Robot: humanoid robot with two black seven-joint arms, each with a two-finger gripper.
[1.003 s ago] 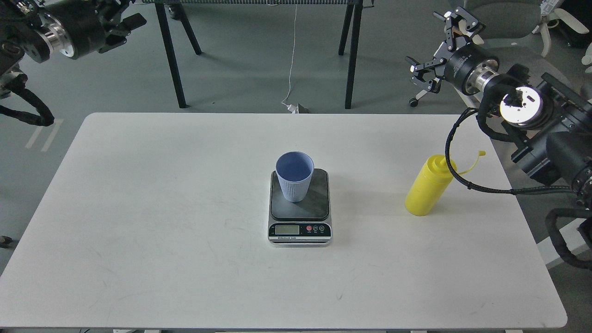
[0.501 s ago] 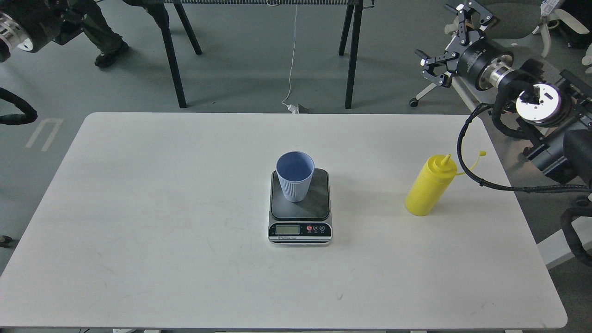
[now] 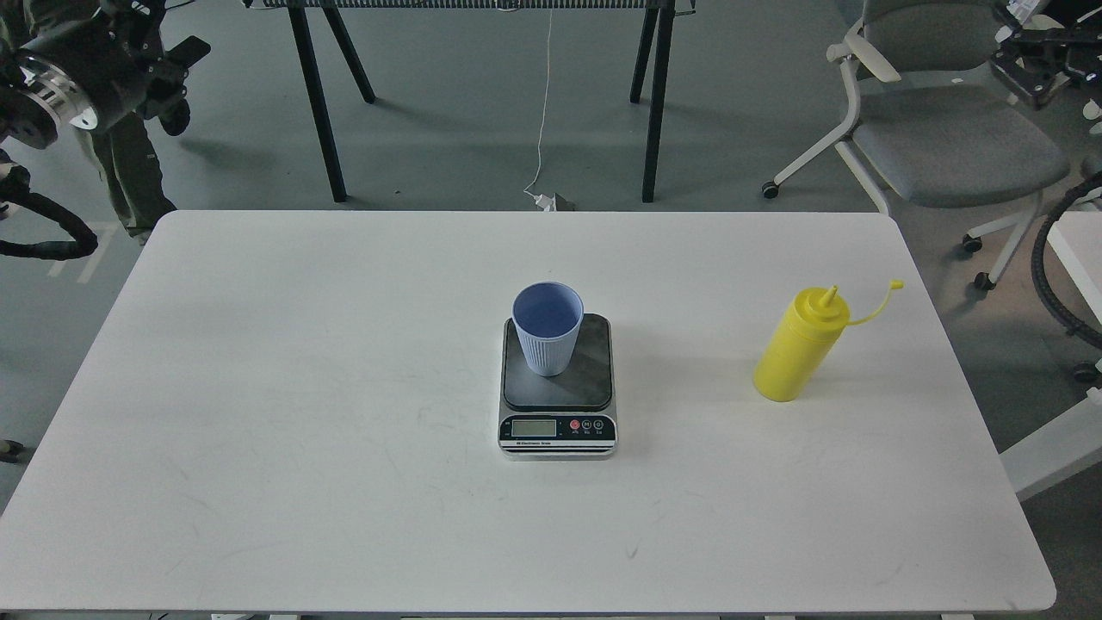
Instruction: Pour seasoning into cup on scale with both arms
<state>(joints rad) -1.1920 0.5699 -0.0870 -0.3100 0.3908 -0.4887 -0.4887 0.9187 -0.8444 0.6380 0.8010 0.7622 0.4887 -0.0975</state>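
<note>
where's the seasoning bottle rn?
Head view: the seasoning bottle stands upright on the table's right side, well right of the scale and cup, untouched.

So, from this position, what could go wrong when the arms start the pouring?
1. The blue cup stands on the rear left part of the scale, not centred; a nudge could tip it off.
2. The yellow bottle stands near the table's right edge, so a clumsy grasp may knock it over.
3. Both arms are far from the objects: the left tool sits in the upper left corner, and the right one is hardly visible, so both approaches are long.
</note>
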